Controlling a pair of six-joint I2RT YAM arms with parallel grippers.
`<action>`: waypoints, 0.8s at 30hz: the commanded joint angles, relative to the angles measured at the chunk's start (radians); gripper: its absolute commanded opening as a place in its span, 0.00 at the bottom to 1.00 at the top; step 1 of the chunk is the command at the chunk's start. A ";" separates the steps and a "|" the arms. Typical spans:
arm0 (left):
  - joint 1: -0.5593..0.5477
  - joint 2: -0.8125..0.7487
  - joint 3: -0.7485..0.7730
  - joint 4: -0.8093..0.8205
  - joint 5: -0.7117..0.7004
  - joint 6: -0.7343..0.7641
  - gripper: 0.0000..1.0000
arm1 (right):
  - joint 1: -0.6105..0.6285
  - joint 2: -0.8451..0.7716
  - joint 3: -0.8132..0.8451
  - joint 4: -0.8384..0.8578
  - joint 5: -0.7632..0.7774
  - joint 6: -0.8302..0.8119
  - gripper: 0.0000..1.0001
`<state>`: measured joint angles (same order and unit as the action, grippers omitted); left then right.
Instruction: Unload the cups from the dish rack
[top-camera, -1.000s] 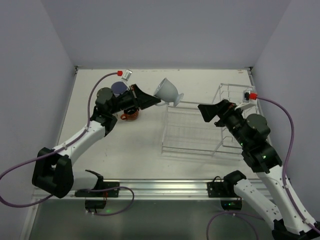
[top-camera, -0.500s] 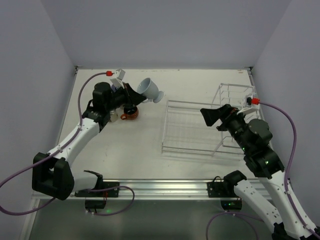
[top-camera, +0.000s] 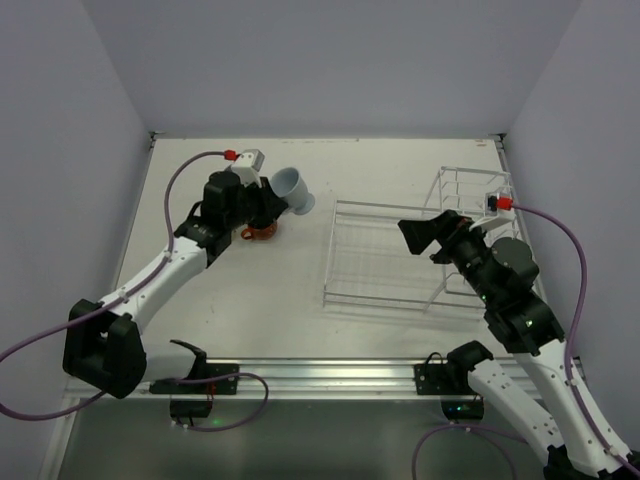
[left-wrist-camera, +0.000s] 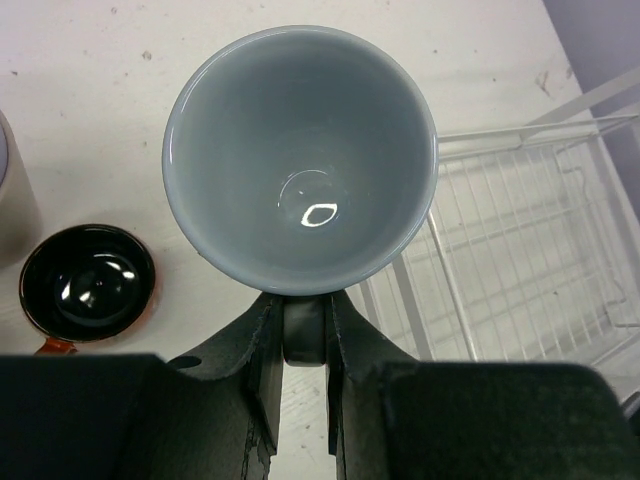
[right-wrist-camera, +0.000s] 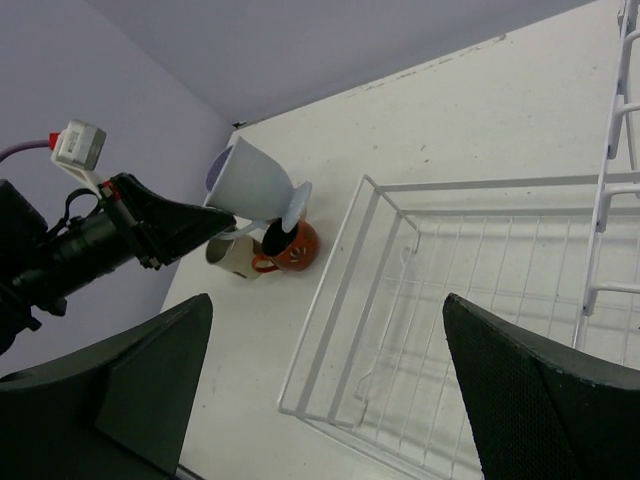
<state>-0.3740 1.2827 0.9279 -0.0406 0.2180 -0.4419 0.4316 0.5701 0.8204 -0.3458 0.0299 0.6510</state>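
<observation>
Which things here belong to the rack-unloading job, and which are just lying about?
Job: light blue-grey cup, in the left gripper; orange-red mug; beige tumbler; lavender tumbler, mostly hidden; white wire dish rack; open right gripper.
Lying about: purple cables; metal mounting rail.

In my feed: light blue-grey cup (left-wrist-camera: 300, 160), smooth glazed ceramic, glossy, with a highlight in its bottom; orange-red mug (left-wrist-camera: 88, 282), glossy glaze, mirror-dark inside; dish rack (top-camera: 385, 255), smooth white coated wire; table (left-wrist-camera: 100, 70), matt off-white, speckled and scuffed; left gripper (left-wrist-camera: 304, 325), matt black plastic as I read it
</observation>
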 joint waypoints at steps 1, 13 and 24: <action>-0.052 0.013 0.034 0.088 -0.130 0.063 0.00 | 0.002 0.005 -0.006 0.021 -0.016 0.006 0.99; -0.098 0.119 0.002 0.142 -0.281 0.101 0.00 | 0.004 -0.013 -0.004 -0.012 -0.013 -0.001 0.99; -0.112 0.199 -0.003 0.174 -0.321 0.114 0.00 | 0.004 0.046 0.079 -0.022 -0.122 -0.021 0.99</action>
<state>-0.4801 1.4815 0.9176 -0.0116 -0.0551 -0.3534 0.4320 0.5953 0.8406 -0.3611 -0.0372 0.6479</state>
